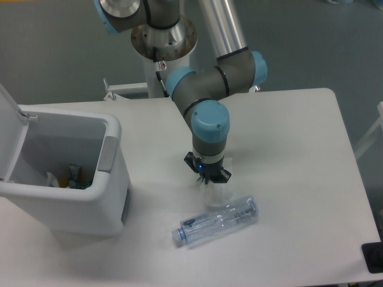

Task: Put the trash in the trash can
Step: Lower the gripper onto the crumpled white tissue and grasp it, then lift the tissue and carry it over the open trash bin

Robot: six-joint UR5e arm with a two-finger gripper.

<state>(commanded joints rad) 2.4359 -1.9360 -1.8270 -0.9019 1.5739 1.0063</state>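
The crumpled translucent wrapper (215, 194) lies on the white table (287, 149) near the middle. My gripper (208, 179) points straight down right on top of it, its jaws closing on the wrapper's upper end; the fingertips are hidden under the wrist. Just in front lies the crushed clear bottle (216, 222) on its side, blue cap toward the lower left, close to the wrapper. At the left stands the white trash can (90, 206) with its lid (9, 128) swung open and some items inside.
The arm's base column (161, 42) rises behind the table's far edge. A grey latch (108, 153) sits on the can's right rim. A dark object (373, 257) pokes in at the table's lower right corner.
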